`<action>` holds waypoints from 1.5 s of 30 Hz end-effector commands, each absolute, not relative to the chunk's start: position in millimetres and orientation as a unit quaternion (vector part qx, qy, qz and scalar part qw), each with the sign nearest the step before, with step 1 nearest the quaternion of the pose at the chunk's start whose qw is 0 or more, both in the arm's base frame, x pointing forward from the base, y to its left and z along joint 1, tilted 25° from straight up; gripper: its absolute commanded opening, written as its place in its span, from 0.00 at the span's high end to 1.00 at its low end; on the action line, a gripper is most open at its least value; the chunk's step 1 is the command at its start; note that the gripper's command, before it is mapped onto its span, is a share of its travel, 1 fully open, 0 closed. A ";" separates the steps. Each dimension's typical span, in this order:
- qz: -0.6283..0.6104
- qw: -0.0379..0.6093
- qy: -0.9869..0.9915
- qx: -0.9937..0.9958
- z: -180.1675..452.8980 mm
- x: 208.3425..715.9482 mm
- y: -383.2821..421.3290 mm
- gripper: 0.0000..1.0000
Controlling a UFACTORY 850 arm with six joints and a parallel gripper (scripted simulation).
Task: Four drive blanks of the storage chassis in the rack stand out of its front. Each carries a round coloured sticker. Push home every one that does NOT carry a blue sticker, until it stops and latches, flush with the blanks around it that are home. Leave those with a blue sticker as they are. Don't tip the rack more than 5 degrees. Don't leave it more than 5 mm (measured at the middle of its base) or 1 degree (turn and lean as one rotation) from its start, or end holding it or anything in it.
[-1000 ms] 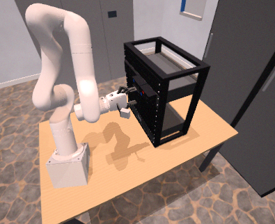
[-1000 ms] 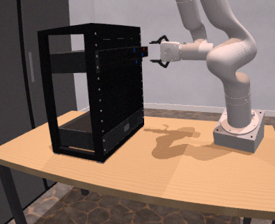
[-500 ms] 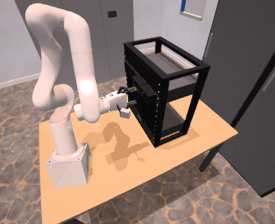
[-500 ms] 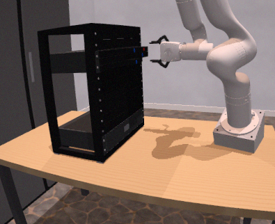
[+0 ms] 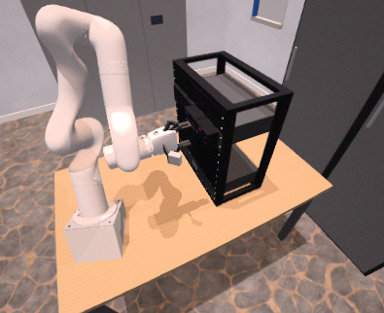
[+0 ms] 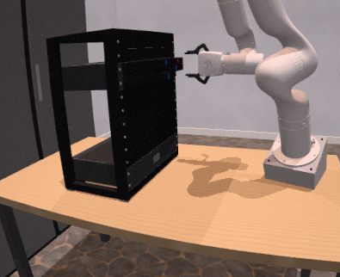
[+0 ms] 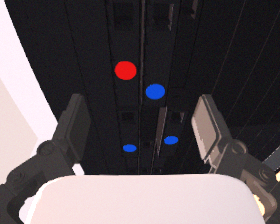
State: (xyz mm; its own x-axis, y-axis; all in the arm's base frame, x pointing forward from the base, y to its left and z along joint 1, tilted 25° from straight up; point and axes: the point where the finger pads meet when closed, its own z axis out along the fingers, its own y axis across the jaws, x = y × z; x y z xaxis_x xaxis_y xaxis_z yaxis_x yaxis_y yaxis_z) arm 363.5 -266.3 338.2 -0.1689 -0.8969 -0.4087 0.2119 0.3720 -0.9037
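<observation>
A black rack (image 6: 113, 112) stands on the wooden worktop (image 6: 166, 217), and everything here is placed from it. The storage chassis (image 6: 146, 70) sits high in the rack, near its top, with its front facing the arm's grey base block (image 6: 317, 174), which stands well apart on the same worktop.

Four blanks stand out of the chassis front. In the wrist view one carries a red sticker (image 7: 126, 70); the blank just beside it carries a blue sticker (image 7: 155, 91), and two more blue stickers (image 7: 130, 148) (image 7: 171, 140) show lower in that view, on blanks next to each other. From the side, the red sticker (image 6: 177, 61) sits on the blank that juts furthest from the rack's front, at the chassis's upper corner nearest the arm.

The white arm (image 5: 115, 121) reaches level toward the upper part of the rack's front. Its gripper (image 6: 193, 64) hangs just in front of the jutting blanks; whether it touches them cannot be told. The fingers are spread fully wide with nothing between them, and in the wrist view they frame the stickered blanks.
</observation>
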 end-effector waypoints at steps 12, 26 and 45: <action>-0.481 0.577 0.594 -0.288 338.7 363.6 -266.7 0.00; -0.481 0.577 0.594 -0.288 338.7 363.6 -266.7 1.00; -0.481 0.577 0.594 -0.288 338.7 363.6 -266.7 1.00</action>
State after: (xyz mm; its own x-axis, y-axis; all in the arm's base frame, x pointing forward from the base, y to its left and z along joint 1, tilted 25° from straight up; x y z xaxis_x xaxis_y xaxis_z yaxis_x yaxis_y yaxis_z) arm 363.5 -266.3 338.2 -0.1689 -0.8969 -0.4087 0.2119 0.3720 -0.9037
